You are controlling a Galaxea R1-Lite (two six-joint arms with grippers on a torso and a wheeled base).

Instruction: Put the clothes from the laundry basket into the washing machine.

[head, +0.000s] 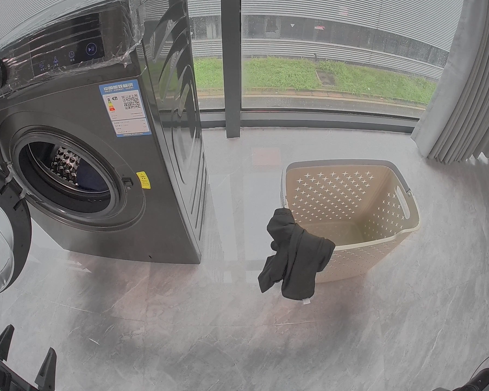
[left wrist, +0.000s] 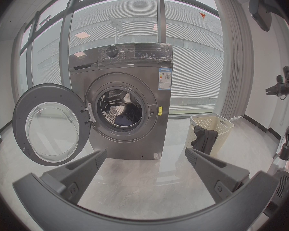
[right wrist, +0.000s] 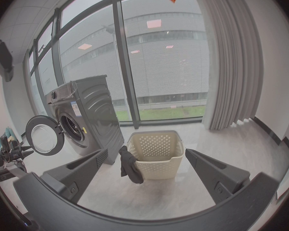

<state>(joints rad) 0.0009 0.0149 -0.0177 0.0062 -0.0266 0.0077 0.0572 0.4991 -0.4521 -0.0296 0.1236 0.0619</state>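
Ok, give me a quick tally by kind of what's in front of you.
Washing machine: 1
Laundry basket: 1
Dark garment, draped over the basket rim: 1
Dark blue shape in the drum, likely clothing: 1
Total: 4

The room is being lit evenly by soft daylight coming through the window (head: 337, 44). The light is being mirrored as pale streaks on the glossy floor (head: 239, 202) beside the washer (head: 168, 109), and glare is being thrown off the film (head: 65, 39) on its panel. In both wrist views, straight lines are being bent toward the edges, and the corners are being darkened.
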